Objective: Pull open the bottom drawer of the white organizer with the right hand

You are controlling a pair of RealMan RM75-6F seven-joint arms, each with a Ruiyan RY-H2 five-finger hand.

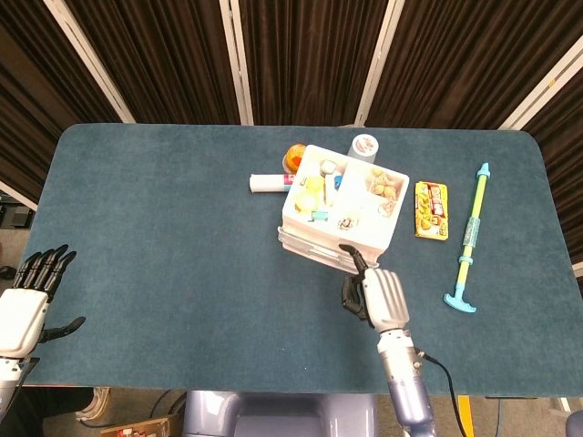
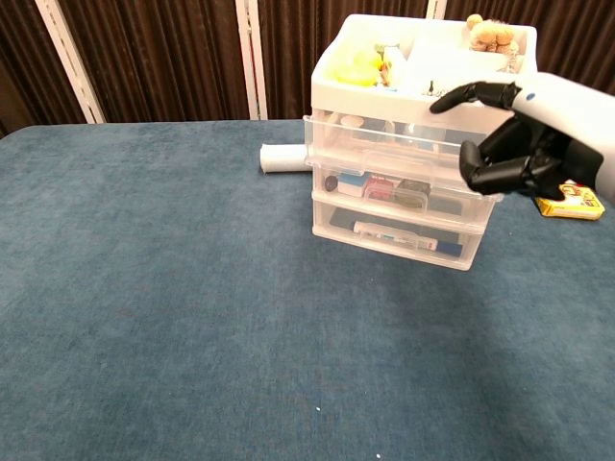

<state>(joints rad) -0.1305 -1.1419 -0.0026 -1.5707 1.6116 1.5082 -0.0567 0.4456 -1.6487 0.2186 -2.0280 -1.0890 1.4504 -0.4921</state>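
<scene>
The white organizer [image 1: 342, 208] stands right of the table's middle, its top tray full of small items. In the chest view it shows three clear drawers, and the bottom drawer [image 2: 394, 235] sits pushed in, with small things inside. My right hand [image 2: 524, 146] hovers at the organizer's front right corner, level with the top two drawers. Most of its fingers are curled in on nothing and one points left. It touches no drawer. From the head view the right hand [image 1: 378, 296] is just in front of the organizer. My left hand [image 1: 32, 300] hangs off the table's left edge, fingers spread.
A white tube [image 1: 266, 183] lies left of the organizer, with an orange object [image 1: 294, 157] and a grey can [image 1: 364, 146] behind it. A yellow snack box [image 1: 432, 210] and a long blue-and-yellow toy [image 1: 469, 237] lie to the right. Dark curtains hang behind the table.
</scene>
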